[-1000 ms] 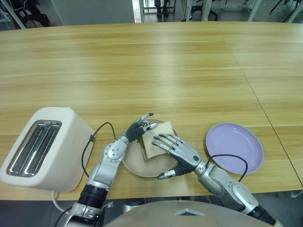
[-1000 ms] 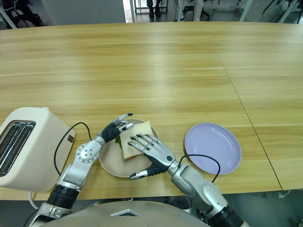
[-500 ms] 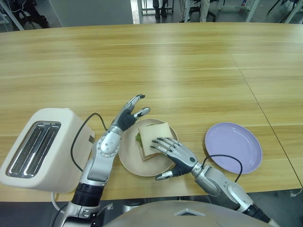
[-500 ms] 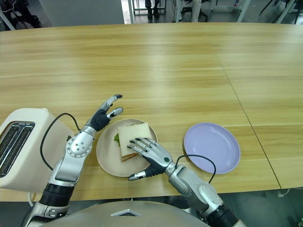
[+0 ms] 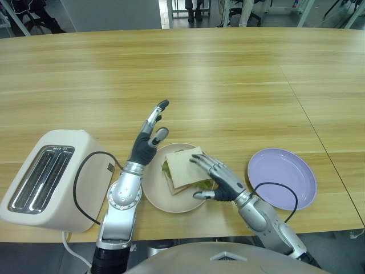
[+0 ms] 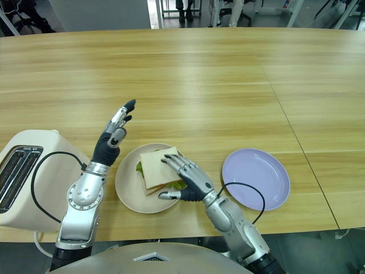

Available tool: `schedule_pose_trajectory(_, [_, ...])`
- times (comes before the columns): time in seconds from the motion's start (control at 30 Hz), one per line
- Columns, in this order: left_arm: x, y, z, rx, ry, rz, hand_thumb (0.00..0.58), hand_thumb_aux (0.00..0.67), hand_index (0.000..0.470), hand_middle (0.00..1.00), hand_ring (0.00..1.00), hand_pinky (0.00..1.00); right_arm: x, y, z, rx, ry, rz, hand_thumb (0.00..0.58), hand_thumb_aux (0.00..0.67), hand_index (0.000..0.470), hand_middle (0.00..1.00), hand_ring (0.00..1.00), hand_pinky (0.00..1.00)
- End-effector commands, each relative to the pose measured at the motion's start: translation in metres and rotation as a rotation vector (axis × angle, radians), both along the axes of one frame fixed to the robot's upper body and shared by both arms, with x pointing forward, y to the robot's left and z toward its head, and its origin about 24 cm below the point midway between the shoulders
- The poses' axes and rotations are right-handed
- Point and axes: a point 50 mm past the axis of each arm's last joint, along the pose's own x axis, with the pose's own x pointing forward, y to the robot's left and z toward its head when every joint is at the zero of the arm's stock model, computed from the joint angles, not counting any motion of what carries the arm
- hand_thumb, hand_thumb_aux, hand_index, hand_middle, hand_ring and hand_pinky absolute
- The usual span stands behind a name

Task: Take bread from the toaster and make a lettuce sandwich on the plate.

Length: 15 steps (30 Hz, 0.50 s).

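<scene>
**Sandwich stacked on the plate, one hand just above it, the other lifted off**

The right hand (image 5: 221,181) lies over the near-right corner of the sandwich (image 5: 181,165). Its fingers are spread above the top slice and not closed around it, so it holds nothing. I judge that it only hovers over the stack and is moving away from it. The sandwich sits on the tan plate (image 5: 157,197), partly under this hand and just left of it.

The left hand (image 5: 147,140) is raised above the table, open, with the fingers straight and pointing away. It is just beside the plate's far-left rim and touches nothing, probably to keep out of the way. The toaster (image 5: 45,177) stands to its left, near but apart. A purple plate (image 5: 282,177) lies to the right of the right hand.

Some lettuce (image 5: 166,169) shows at the sandwich's left edge. The lower slice is almost fully covered. The right hand hides one corner. The toaster slots are dark, so I cannot tell if bread remains inside.
</scene>
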Motion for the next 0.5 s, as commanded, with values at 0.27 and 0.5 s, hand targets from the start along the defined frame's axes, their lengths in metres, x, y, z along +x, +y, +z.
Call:
schedule_pose_trajectory(0.27, [-0.036,-0.004,-0.017,-0.210,0.048,0.024,0.000,0.000,0.000,0.00,0.00,0.00,0.002,-0.020,0.026,0.610,0.313,-0.120,0.000,0.000,0.000,0.00,0.00,0.00])
schedule_pose_trajectory(0.5, [-0.069,-0.012,-0.043,-0.169,0.223,-0.085,0.580,0.670,0.460,1.00,1.00,1.00,-0.017,-0.033,0.019,0.664,0.456,-0.083,0.580,0.670,0.460,1.00,1.00,1.00])
